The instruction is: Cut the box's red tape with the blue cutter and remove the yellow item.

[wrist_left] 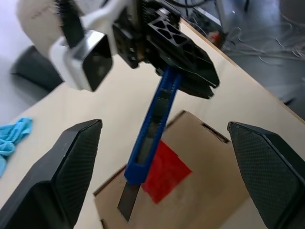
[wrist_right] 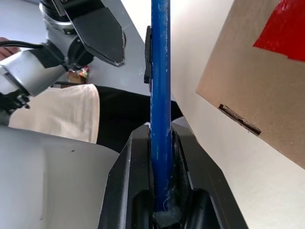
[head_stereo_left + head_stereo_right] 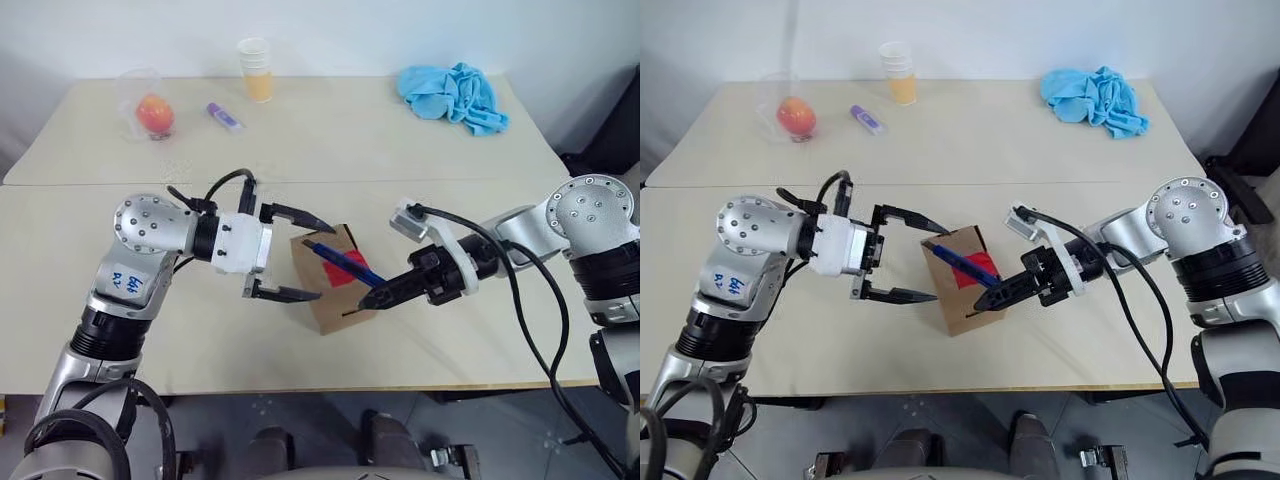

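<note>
The brown cardboard box [image 3: 337, 300] sits at the front middle of the table, with the red tape [image 3: 341, 274] across its top. My right gripper [image 3: 377, 297] is shut on the blue cutter [image 3: 345, 260], which slants over the box from the right. In the left wrist view the cutter's metal blade [image 1: 127, 202] lies over the cardboard just beside the red tape [image 1: 164, 174]; I cannot tell whether it touches. My left gripper [image 3: 326, 262] stands open at the box's left side, one finger beyond it and one in front, holding nothing. The yellow item is hidden.
At the back of the table stand an orange-red fruit in clear plastic [image 3: 153, 112], a short purple marker [image 3: 224, 116] and a paper cup with an orange base [image 3: 257, 70]. A crumpled blue cloth [image 3: 452, 95] lies at the back right. The table's front edge runs just below the box.
</note>
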`<state>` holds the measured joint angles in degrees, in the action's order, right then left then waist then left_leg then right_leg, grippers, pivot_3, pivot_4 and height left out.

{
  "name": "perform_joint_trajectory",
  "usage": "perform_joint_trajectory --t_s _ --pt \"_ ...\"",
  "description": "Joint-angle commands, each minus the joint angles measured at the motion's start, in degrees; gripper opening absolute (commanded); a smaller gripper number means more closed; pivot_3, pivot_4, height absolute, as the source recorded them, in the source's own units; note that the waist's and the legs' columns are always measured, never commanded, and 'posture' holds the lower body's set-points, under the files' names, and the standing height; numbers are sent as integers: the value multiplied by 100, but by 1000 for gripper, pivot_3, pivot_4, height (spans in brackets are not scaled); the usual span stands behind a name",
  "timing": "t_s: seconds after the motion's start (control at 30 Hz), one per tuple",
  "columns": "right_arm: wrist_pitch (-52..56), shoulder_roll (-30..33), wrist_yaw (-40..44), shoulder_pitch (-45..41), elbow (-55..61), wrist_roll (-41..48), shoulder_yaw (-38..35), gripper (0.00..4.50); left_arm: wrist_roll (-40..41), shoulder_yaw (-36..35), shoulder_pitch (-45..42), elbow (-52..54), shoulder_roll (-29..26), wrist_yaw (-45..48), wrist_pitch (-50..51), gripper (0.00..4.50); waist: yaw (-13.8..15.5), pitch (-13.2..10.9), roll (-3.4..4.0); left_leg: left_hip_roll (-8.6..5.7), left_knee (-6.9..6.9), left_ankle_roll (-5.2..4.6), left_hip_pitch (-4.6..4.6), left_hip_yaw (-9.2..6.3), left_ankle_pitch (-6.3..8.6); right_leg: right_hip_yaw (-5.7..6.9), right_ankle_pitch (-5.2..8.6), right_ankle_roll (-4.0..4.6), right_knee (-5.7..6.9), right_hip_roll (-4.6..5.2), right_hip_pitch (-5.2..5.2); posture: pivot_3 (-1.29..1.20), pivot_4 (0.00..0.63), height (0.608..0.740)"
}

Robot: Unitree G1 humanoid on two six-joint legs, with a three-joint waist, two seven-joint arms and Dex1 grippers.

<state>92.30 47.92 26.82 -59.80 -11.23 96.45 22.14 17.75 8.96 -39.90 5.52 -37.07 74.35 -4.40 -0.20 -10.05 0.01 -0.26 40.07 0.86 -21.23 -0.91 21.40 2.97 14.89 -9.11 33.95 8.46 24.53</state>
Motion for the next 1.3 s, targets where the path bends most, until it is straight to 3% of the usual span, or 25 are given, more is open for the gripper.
perform_joint_trajectory --t_s 0.03,0.37,0.5,0.73,0.93,1.13,1.3 --pt "20 -22 -354 -108 130 368 -9 169 -108 119 -145 -16 75 -20 9 4472 5 0 0 0 0 0 0 0 0 0 0 0 0 0 0 0 150 740" --pt "20 -39 -1058 -81 208 795 48 169 -473 290 -175 -219 45 -52 113 4472 8 0 0 0 1 0 -1 -2 0 1 0 -1 0 0 0 0 150 740" --pt "1 -12 -1254 -21 248 990 100 169 -546 317 -222 -297 102 -56 47 3632 11 0 0 0 1 0 -1 -2 0 1 0 -1 0 1 0 0 150 740" --pt "-235 72 -1581 21 279 1495 319 169 -842 400 -292 -446 151 -165 -159 1649 9 0 0 0 1 0 -3 -2 0 2 -1 -1 -1 1 0 0 150 740" --pt "-400 99 -1727 34 290 1655 434 169 -852 450 -271 -377 154 -91 -130 1649 10 0 0 0 1 0 -3 -2 0 2 -1 -1 -1 1 0 0 150 740" --pt "-449 84 -1772 49 261 1655 433 169 -819 467 -246 -331 119 -32 -88 476 11 0 0 0 2 -1 -3 -3 0 2 0 -1 -1 1 0 0 150 740" --pt "-487 81 -1772 91 297 1655 402 169 -827 446 -198 -268 112 -93 10 455 11 0 0 1 2 -1 -4 -3 0 3 -1 -1 -1 1 0 0 150 740"
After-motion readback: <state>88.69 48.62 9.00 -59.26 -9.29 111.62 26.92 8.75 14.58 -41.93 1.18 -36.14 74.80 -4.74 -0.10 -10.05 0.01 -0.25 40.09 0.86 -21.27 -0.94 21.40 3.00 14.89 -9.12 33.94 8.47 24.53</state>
